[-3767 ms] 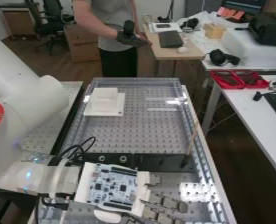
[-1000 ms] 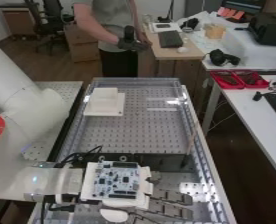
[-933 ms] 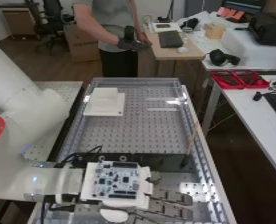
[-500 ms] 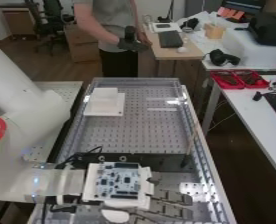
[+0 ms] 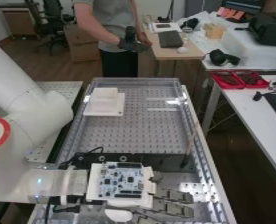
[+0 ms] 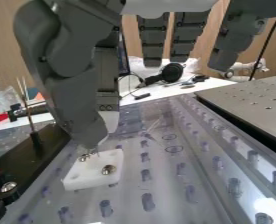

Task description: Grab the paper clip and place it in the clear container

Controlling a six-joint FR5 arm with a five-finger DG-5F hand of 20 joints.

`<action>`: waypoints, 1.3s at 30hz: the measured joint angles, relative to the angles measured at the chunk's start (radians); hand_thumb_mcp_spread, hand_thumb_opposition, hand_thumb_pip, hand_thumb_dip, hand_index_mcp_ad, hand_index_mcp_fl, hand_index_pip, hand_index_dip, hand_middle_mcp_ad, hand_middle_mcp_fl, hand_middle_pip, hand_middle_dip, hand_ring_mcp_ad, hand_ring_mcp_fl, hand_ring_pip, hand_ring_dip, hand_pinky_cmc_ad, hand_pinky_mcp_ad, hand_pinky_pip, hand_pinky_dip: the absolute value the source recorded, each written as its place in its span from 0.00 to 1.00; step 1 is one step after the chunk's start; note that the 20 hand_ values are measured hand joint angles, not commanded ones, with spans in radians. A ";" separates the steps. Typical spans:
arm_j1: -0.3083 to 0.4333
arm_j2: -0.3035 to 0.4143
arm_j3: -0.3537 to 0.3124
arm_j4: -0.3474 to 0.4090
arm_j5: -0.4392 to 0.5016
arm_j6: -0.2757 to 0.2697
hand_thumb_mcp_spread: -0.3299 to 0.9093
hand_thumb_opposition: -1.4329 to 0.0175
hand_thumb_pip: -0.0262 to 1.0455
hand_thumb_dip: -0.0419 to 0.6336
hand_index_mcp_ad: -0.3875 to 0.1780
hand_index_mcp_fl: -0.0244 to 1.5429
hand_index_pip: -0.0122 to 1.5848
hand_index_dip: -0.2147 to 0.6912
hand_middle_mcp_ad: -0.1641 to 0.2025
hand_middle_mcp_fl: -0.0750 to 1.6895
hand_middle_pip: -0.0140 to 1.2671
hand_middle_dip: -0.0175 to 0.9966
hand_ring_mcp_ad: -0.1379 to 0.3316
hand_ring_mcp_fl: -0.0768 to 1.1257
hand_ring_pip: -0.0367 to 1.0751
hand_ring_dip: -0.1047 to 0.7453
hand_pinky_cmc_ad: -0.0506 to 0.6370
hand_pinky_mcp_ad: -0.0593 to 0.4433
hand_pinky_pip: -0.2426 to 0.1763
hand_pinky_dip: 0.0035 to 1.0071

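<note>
At the near end of the bench in the high view, the hand (image 5: pixel 170 195) is held palm down with its index finger bent down and the others pointing right. In the wrist view the hand (image 6: pixel 74 95) has its thumb low above a small white block (image 6: pixel 82 178) with shiny metal studs; whether they touch I cannot tell. The index finger is bent down close beside the thumb; the other three are apart from it. Thin oval outlines (image 6: pixel 174 149) lie on the clear surface beside the block; I cannot tell whether one is a paper clip. A clear walled tray (image 5: pixel 196 135) spans the bench.
A white stepped block (image 5: pixel 104 104) stands at the tray's far left. A black bar (image 5: pixel 163 162) crosses beside the hand, with a thin upright stick (image 5: pixel 190 145) at its right end. Black cables loop near the wrist. Red bins (image 5: pixel 238 79) sit on the side table.
Compared with the earliest frame, the hand is in nearly the same place, turned a little. Since half a second ago it has shifted slightly right. Its index finger stays bent down.
</note>
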 joint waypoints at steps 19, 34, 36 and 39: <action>0.000 0.009 -0.029 0.057 0.014 0.082 0.68 0.35 0.58 0.44 0.27 0.35 0.93 0.31 0.65 0.07 0.11 0.19 0.52 0.06 0.10 0.24 0.56 0.65 0.52 0.19; -0.003 0.068 -0.094 0.146 0.030 0.164 0.67 0.33 0.56 0.44 0.27 0.44 0.85 0.29 0.65 0.11 0.11 0.19 0.51 0.06 0.11 0.24 0.56 0.65 0.52 0.19; -0.001 0.080 -0.108 0.160 0.031 0.172 0.67 0.32 0.56 0.43 0.27 0.44 0.85 0.29 0.65 0.11 0.11 0.19 0.51 0.07 0.11 0.24 0.56 0.64 0.52 0.19; 0.005 0.108 -0.136 0.189 0.032 0.187 0.67 0.32 0.56 0.44 0.27 0.44 0.85 0.28 0.65 0.11 0.11 0.19 0.51 0.06 0.11 0.24 0.56 0.65 0.53 0.18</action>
